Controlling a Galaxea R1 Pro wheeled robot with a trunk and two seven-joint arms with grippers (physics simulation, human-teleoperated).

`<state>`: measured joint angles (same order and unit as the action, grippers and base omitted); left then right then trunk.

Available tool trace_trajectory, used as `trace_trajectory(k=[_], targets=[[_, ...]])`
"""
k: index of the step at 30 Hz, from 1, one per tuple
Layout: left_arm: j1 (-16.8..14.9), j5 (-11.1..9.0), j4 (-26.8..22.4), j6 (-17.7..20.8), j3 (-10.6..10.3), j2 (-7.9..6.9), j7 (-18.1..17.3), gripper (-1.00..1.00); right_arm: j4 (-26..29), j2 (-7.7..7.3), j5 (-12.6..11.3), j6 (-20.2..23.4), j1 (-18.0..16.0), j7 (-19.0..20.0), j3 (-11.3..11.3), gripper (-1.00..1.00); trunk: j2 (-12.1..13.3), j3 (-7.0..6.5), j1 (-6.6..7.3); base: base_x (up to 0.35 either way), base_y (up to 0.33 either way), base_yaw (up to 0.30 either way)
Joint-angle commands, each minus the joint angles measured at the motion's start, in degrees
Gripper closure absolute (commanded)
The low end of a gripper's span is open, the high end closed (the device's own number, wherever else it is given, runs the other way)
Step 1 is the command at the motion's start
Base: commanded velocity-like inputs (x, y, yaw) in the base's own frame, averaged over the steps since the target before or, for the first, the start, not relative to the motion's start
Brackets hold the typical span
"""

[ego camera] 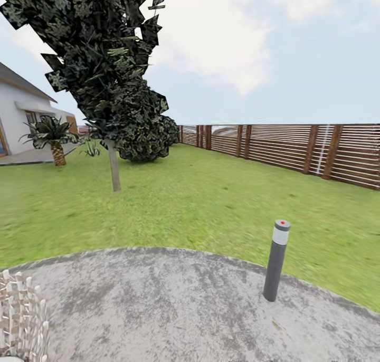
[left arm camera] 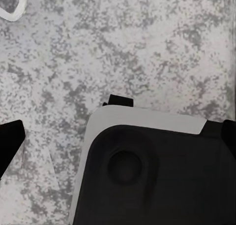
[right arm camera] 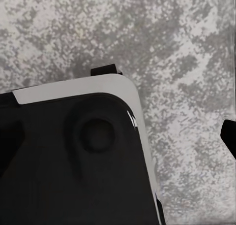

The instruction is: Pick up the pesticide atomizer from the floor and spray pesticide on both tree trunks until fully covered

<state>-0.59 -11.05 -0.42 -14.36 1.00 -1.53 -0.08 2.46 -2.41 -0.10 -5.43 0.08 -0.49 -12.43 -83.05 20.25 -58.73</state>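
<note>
Where we stand: we are on a round patch of mottled grey paving [ego camera: 169, 304], looking out over the garden's wide green grass lawn [ego camera: 211, 203].
Fence: a brown fence of horizontal wooden slats [ego camera: 295, 148] runs along the lawn's far and right edges.
Bollard: a dark grey post with a pale band and a red dot on its cap [ego camera: 276, 260] stands upright on the paving's right part, close to the grass edge.
Conifer: a tall near-black cone-shaped tree with a thin grey stem [ego camera: 105, 61] rises from the lawn at left, leaning in our view; a rounder dark shrub [ego camera: 150, 132] sits just behind it.
Palm: a short palm with a brown trunk [ego camera: 53, 137] grows beside a white house with a grey roof [ego camera: 21, 114] at far left.
Lattice: a white woven wicker-like object [ego camera: 21, 314] sits at the lower left corner, on the paving.
Task's things: we can make out neither the atomizer nor the two broad-crowned trees from here.
Left wrist view: we see speckled grey paving [left arm camera: 123, 43], a black rounded body with a pale rim [left arm camera: 157, 176] and a dark tip at each side edge; how the left jaws stand we cannot tell.
Right wrist view: the same speckled ground [right arm camera: 177, 52] and a black pale-rimmed body [right arm camera: 73, 166]; the right jaws' spread we cannot tell either.
</note>
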Motion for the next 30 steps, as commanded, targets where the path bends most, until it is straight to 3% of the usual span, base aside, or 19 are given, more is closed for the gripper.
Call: trace_trajectory(k=[1, 21, 30], targets=[[0.0, -0.2, 0.0, -0.3, 0.1, 0.01, 0.0, -1.0, 0.1, -0.07, 0.0, -0.2, 0.0, 0.0, -0.4, -1.0, 0.0, 0.02, 0.0, 0.0, 0.0, -0.278], [0.1, -0.4, 0.0, -1.3, 0.0, 0.04, 0.0, -1.0, 0.2, -0.26, 0.0, -2.1, 0.0, -0.1, -1.1, -1.0, 0.0, -0.17, 0.0, 0.0, 0.0, -0.275], [0.1, -0.4, 0.0, -1.4, 0.0, 0.04, 0.0, -1.0, 0.3, -0.23, 0.1, -2.2, 0.0, -0.1, -1.0, -1.0, 0.0, -0.17, 0.0, 0.0, 0.0, -0.064]])
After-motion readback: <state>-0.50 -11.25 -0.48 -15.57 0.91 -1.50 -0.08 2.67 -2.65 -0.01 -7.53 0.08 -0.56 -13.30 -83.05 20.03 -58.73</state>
